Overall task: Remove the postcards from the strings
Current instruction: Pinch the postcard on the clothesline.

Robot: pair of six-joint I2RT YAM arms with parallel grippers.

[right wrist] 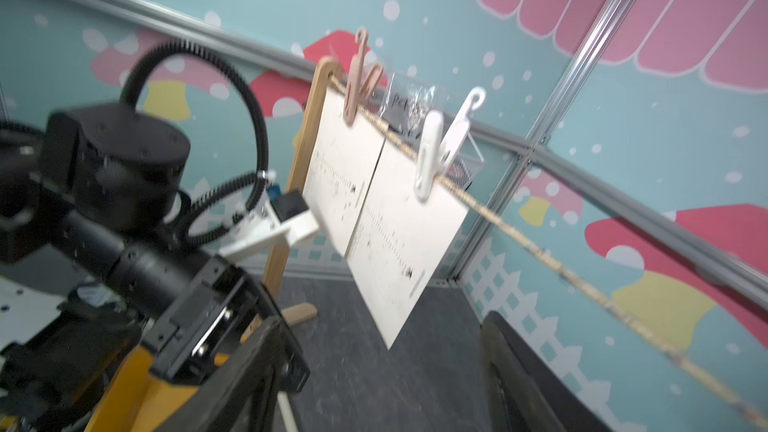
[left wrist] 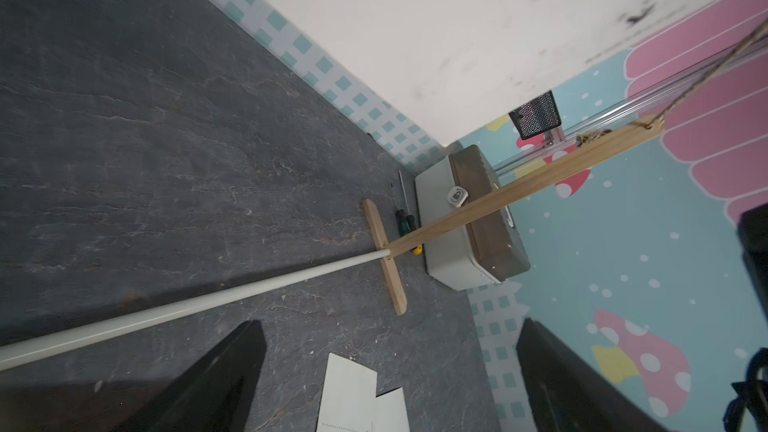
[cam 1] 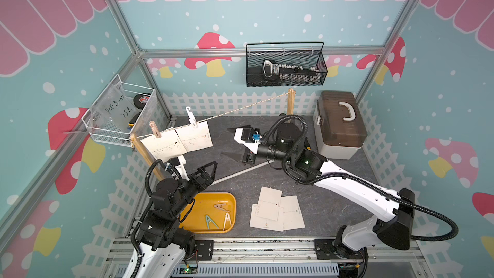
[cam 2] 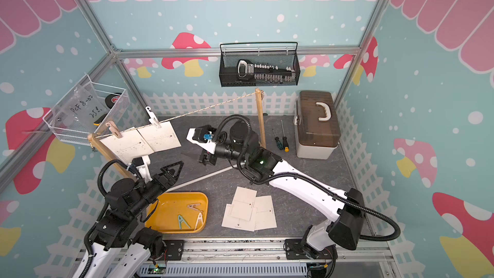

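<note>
— Between the fingers of the right claw point(cam 1: 225, 141), is anything held?

— Nothing. It is spread wide and empty, high over the dark, slate-like counter point(cam 1: 326, 215).

— Which way is the next card?

— At its nine o'clock in both top views, just beside it. The near postcard point(cam 1: 195, 136) hangs under a white clothespin point(cam 1: 192, 116). Past it, the far postcard point(cam 1: 163, 144) hangs under a pink clothespin point(cam 1: 155, 129). Both are pinned to the string point(cam 1: 240, 109), whose long axis runs from eight o'clock to two o'clock between two wooden posts. Three loose postcards point(cam 1: 275, 211) lie overlapping on the counter at that claw's five o'clock.

— And the left claw point(left wrist: 390, 324)?

— Spread as well, and empty. In a top view the hanging cards sit near its eleven o'clock, but its wrist camera shows just one of them, close up at the top of its view, and looks along the white rod point(left wrist: 187, 309) to the far post point(left wrist: 519, 189). The right claw faces the cards, so I judge that arm better placed.

— How will they handle?

— The cards are flat, matte, thin-edged paper rectangles. The pins are smooth plastic with a hooked top. The cord is twisted and fibrous, and I expect it would sway under a pull.
</note>
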